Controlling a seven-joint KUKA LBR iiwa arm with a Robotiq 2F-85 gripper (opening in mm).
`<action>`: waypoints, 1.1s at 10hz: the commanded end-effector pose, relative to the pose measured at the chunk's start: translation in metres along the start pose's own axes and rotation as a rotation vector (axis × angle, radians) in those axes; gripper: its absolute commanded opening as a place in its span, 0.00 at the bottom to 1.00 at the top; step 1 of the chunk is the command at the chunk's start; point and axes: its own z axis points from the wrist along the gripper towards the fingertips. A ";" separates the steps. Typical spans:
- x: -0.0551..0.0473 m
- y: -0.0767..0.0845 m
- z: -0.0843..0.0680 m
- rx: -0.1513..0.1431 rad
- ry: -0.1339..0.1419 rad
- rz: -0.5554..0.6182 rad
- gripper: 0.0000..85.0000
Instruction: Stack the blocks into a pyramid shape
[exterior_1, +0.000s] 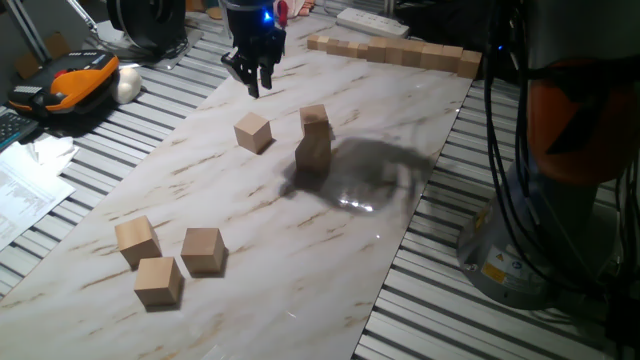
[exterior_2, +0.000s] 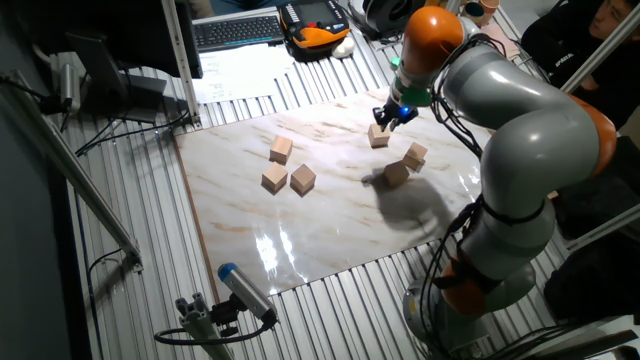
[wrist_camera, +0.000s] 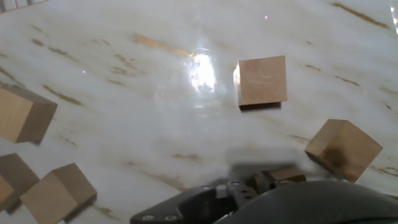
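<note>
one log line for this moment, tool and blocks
tool: above board, holding nothing | blocks: three loose, one single, two separate | pyramid: not built

Hand view: the gripper (wrist_camera: 261, 177) appears only as a blurred smear above the dark housing, so its jaw spacing cannot be read. Two blocks (wrist_camera: 17, 114) at the left are cut by the picture's edge. One fixed view: the two separate blocks (exterior_1: 313, 143) merge in dim light; their boundary is indistinct.
</note>
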 end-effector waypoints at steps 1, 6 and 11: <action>0.001 0.001 -0.001 0.010 -0.011 0.003 0.00; -0.009 0.009 0.024 -0.009 -0.025 0.052 0.00; -0.012 0.022 0.049 0.010 -0.039 0.084 0.00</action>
